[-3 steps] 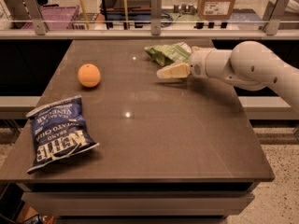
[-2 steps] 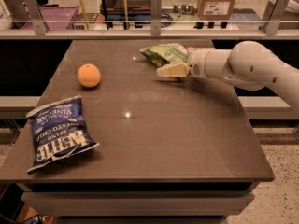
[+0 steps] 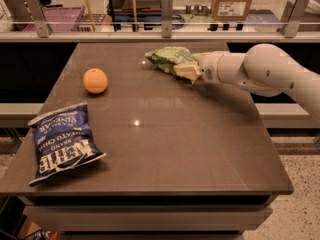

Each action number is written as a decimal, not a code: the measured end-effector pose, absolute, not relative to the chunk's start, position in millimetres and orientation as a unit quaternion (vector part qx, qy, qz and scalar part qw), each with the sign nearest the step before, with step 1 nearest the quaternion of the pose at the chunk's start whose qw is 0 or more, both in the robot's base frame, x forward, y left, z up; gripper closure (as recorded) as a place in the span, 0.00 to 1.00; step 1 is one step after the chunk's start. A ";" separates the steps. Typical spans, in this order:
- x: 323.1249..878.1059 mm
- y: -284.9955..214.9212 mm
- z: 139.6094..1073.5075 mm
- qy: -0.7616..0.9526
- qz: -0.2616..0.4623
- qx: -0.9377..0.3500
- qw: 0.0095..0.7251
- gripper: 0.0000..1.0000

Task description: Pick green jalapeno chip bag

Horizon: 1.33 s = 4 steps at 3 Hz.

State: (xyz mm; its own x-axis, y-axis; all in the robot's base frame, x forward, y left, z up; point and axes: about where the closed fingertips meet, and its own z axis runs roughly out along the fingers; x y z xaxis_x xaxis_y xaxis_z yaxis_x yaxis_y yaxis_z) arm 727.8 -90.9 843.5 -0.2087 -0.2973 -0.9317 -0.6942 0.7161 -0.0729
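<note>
Camera view shows one brown table (image 3: 200,149) bearing three things: one green chip bag (image 3: 169,58), one blue chip bag (image 3: 62,143) and one orange (image 3: 95,80); the green chip bag sits toward 1 o'clock on the tabletop, near the far edge; the single gripper (image 3: 186,72) is closing on that bag's right end, one cream finger lying over the foil; one white arm (image 3: 265,69) reaches in from 3 o'clock; the orange rests at 10 o'clock, well apart from both bags; the blue chip bag lies flat at 8 o'clock, near the front left corner.
</note>
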 end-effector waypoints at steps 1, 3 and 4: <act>727.8 -88.3 842.8 0.755 0.186 -0.329 0.536 0.83; 727.1 -84.6 845.3 0.750 0.193 -0.335 0.536 1.00; 721.4 -90.3 861.9 0.743 0.199 -0.341 0.541 1.00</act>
State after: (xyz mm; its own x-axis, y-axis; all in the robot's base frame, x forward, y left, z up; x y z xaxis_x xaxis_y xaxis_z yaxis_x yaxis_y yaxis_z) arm 721.4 -90.3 861.9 -0.1832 -0.2904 -0.9392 -0.7217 0.6884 -0.0721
